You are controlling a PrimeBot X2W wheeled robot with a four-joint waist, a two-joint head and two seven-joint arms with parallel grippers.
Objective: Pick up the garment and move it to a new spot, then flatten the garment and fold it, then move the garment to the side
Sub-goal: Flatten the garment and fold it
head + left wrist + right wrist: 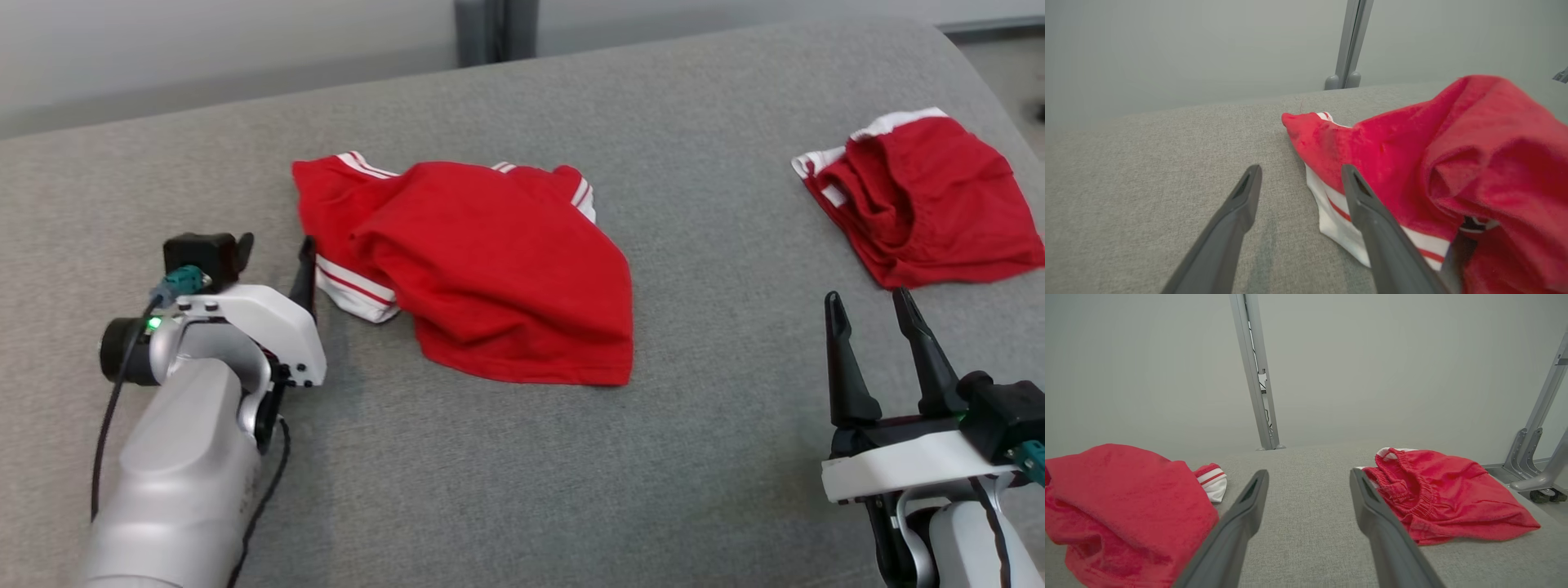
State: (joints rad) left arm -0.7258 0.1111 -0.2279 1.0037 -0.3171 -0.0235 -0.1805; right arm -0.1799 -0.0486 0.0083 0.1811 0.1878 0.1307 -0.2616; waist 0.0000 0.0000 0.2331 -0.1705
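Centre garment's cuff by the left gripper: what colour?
Cuff is white with thin red stripes; the left wrist view shows it best.

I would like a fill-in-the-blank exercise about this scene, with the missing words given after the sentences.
The grey surface holds ____ red garments. The middle garment has red and ____ striped trim. The left claw and the right claw both stand ____, holding nothing. The garment with the elastic waistband lies nearest the ____ claw.
Missing words: two, white, open, right.
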